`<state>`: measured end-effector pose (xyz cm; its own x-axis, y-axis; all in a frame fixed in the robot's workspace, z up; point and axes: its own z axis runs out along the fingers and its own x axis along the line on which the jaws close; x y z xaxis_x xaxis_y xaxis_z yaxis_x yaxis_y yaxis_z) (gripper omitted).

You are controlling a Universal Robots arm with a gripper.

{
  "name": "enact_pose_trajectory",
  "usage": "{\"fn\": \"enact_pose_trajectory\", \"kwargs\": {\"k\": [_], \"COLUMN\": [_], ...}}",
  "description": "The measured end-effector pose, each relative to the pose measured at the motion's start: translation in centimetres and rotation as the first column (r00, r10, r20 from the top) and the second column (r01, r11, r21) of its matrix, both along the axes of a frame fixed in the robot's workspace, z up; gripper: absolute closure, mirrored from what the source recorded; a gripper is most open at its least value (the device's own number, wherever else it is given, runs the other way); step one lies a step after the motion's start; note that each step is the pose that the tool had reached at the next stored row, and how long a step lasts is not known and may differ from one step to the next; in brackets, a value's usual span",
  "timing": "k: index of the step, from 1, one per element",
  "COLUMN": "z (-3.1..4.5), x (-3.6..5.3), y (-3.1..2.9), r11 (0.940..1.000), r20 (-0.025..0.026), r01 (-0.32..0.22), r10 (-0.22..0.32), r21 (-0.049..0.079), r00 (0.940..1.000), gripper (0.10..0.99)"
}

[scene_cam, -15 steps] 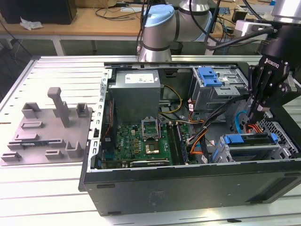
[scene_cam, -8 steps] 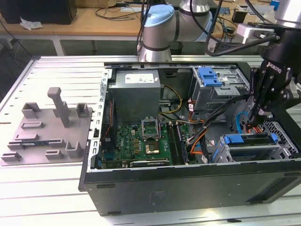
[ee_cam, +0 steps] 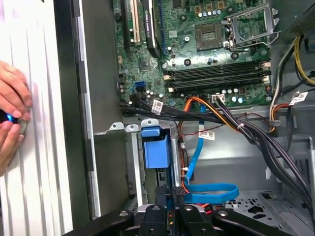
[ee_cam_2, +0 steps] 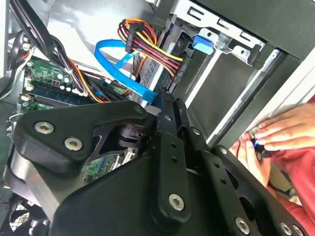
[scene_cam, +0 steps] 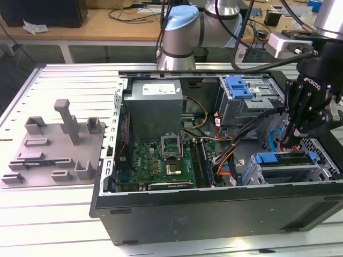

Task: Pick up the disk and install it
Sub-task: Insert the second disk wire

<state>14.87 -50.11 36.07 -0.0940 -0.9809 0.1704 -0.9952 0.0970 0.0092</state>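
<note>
The install step looks to be in hand, late on. The disk [scene_cam: 284,159] sits in the lower drive cage of the open computer case [scene_cam: 214,214], toward the exterior view's right and near the counter's [scene_cam: 53,214] front edge, not held in the air. The gripper [scene_cam: 297,134] hangs just above that cage; in both wrist views its 2 fingers [ee_cam: 162,196] are drawn close together, with something thin most likely pinched between them.

I judge the disk to be lodged in its slot but cannot tell whether it is fully seated. Any further move calls for a straight press along the cage rails, clear of the blue cable [ee_cam: 211,191] coiled just beside the fingers.

The first wrist view looks down on the disk's blue bracket [ee_cam: 156,147] and the motherboard [ee_cam: 216,49]. It also shows a person's hand [ee_cam: 12,113] on the counter outside the case wall.
</note>
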Motion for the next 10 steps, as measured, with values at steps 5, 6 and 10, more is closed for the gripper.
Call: {"fn": "enact_pose_trajectory", "kwargs": {"k": [5, 6, 10], "z": [-0.04, -0.04, -0.09], "x": [-0.17, -0.18, -0.33], "y": [-1.19, -1.4, -2.17], "r11": [0.9978, 0.9971, 0.9947], "r20": [0.0187, 0.0224, 0.0353], "r01": [-0.001, -0.001, -0.002], "r10": [-0.001, -0.001, -0.002], "r21": [0.067, 0.076, 0.103], "r00": [0.9998, 0.9997, 0.9994], "gripper": [0.925, 0.925, 0.925]}}
